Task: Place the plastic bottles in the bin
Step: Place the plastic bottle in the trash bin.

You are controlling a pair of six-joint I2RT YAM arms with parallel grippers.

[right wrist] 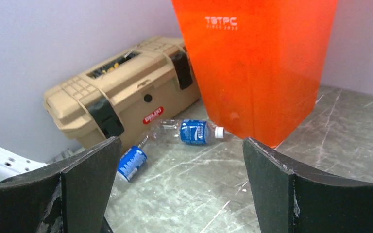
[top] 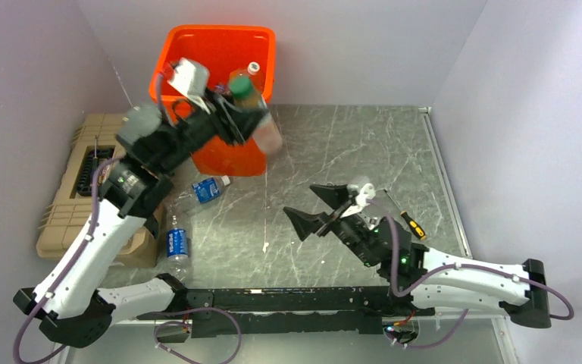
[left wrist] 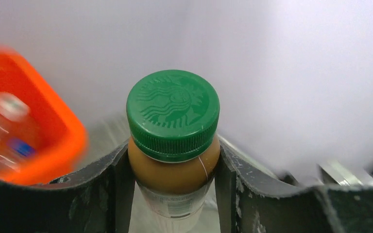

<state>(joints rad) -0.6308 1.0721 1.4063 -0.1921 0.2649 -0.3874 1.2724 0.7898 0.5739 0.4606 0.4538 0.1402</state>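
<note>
Left hand (left wrist: 174,167) pinched a green-capped tan plastic bottle (left wrist: 173,114) beside the tall orange plastic bin (top: 220,32), far-left corner of the desk (top: 348,148), right hand (top: 308,203) spread wide mid-desk, two clear blue-labelled bottles (top: 176,244) lay near the left edge.

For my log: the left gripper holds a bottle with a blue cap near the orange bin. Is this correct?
No. The cap is green, not blue; the left wrist view shows it. The left gripper does hold the bottle near the orange bin.
</note>
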